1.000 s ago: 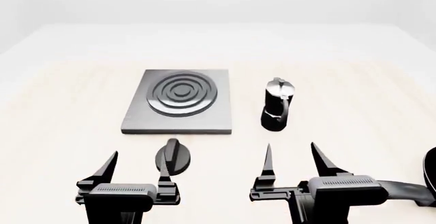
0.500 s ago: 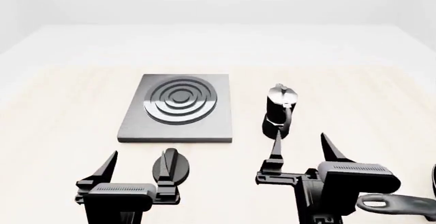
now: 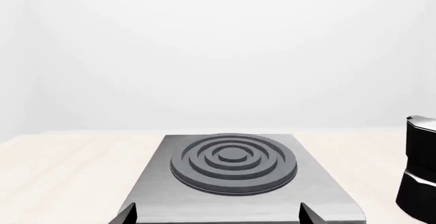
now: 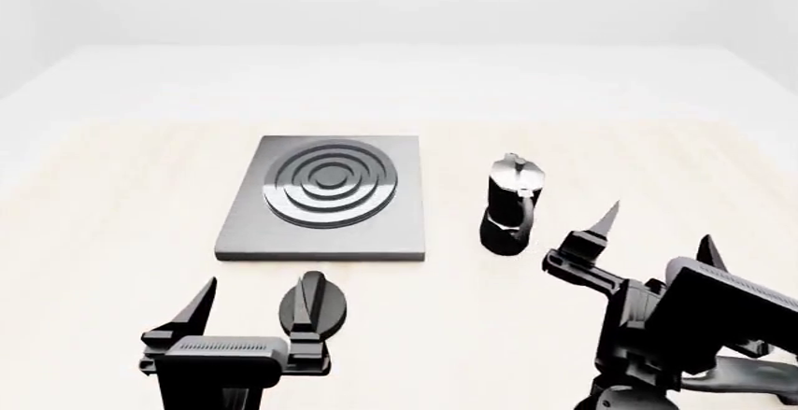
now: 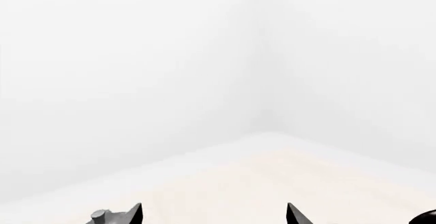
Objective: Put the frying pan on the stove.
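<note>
Your right gripper (image 4: 655, 228), jaws spread and empty, is the arm nearer the frying pan (image 4: 754, 379), whose handle lies just beyond it, far side from the stove (image 4: 324, 200).

Moka pot (image 4: 510, 203) right of stove (image 4: 325, 198); knob (image 4: 312, 303) before it.

The stove (image 4: 327, 200) is grey metal with dark concentric rings. The moka pot (image 4: 509, 206) at its 3 o'clock is black and silver; the knob (image 4: 310, 303) is black; the surface (image 4: 125, 195) is pale wood.
</note>
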Robot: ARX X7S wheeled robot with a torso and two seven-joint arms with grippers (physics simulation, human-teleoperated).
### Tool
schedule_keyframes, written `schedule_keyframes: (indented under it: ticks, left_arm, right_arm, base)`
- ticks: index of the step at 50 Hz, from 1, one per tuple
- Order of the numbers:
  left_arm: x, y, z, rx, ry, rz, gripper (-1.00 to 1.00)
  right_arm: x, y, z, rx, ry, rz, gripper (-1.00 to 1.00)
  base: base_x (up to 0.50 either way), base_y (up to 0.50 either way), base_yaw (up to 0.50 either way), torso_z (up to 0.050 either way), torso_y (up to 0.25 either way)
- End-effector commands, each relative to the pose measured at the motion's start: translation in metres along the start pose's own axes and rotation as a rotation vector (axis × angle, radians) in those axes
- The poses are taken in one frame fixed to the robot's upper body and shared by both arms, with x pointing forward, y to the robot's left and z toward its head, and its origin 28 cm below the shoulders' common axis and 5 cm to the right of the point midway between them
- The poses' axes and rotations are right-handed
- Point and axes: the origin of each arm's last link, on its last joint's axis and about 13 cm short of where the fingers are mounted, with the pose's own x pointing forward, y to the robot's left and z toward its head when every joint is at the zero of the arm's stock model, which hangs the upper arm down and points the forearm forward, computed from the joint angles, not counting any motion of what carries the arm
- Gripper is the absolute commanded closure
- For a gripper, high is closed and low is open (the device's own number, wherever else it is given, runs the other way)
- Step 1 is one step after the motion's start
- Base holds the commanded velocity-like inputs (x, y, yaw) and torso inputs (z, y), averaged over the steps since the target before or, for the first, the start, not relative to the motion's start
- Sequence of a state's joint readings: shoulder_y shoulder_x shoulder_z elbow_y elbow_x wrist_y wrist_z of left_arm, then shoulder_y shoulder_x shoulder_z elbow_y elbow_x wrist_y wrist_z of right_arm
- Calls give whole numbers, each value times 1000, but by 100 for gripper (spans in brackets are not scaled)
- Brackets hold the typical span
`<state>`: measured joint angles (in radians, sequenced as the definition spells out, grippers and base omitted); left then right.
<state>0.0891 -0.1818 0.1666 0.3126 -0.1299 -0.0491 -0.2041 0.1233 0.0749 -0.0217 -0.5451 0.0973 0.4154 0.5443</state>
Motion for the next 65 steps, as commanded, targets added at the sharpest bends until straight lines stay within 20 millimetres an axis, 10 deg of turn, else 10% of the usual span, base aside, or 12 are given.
schedule_keyframes:
  ticks: [1,44,65]
  left_arm:
    - [0,0,0,-2,-1,-2,-100]
    - [0,5,5,-20,-14,18,-100]
    - [-1,4,5,-24,-13,14,-100]
  right_arm:
    - [11,0,4,-21,-31,-216,-100]
    - [26,-6,-10,178,16,-857,-100]
    - [35,1,-12,157,77,-836,-100]
  base:
    - [0,0,0,0,0]
    - [0,0,0,0,0]
    - [0,0,0,0,0]
